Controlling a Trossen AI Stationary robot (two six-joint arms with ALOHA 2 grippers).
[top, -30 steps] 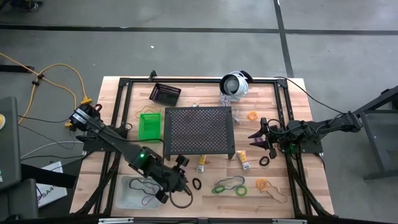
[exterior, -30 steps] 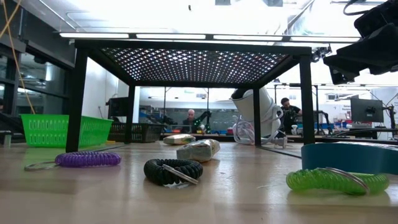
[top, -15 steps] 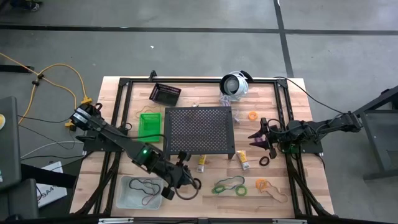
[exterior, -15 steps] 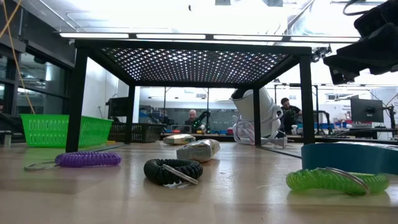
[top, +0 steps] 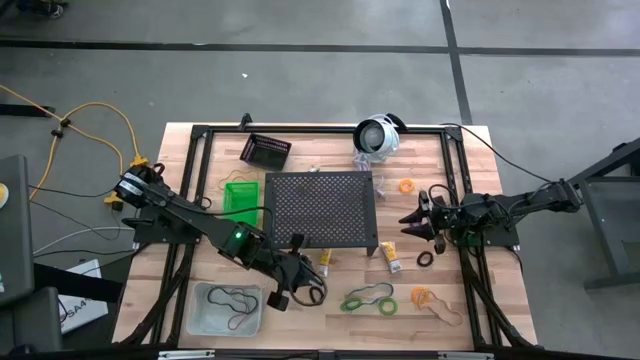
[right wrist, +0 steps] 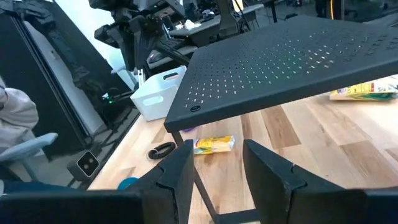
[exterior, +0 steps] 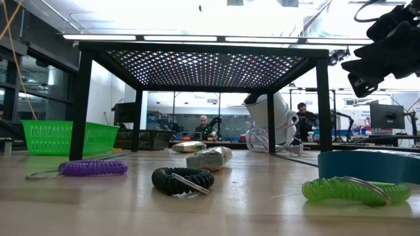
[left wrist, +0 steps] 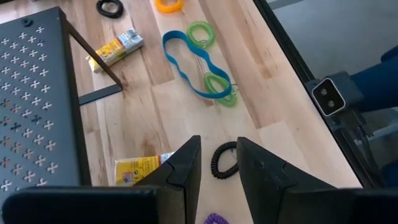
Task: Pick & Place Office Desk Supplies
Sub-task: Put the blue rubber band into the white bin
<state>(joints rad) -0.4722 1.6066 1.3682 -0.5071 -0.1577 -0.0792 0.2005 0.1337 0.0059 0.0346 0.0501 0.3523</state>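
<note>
From table height a purple coil (exterior: 92,168), a black coil (exterior: 183,180) and a green coil (exterior: 351,189) lie in a row; overhead, the left gripper (top: 297,287) hovers by the front edge with fingers apart and empty; the right gripper (top: 415,221), jaws parted, holds nothing beside the perforated stand (top: 320,210); the clear bin (top: 203,313) holds dark bands; the green bin's (top: 239,204) contents can't be made out.

purple loop (left wrist: 214,219) cut off by the frame edge, yellow tube (left wrist: 142,169) perhaps half hidden behind left gripper (left wrist: 217,163)
</note>
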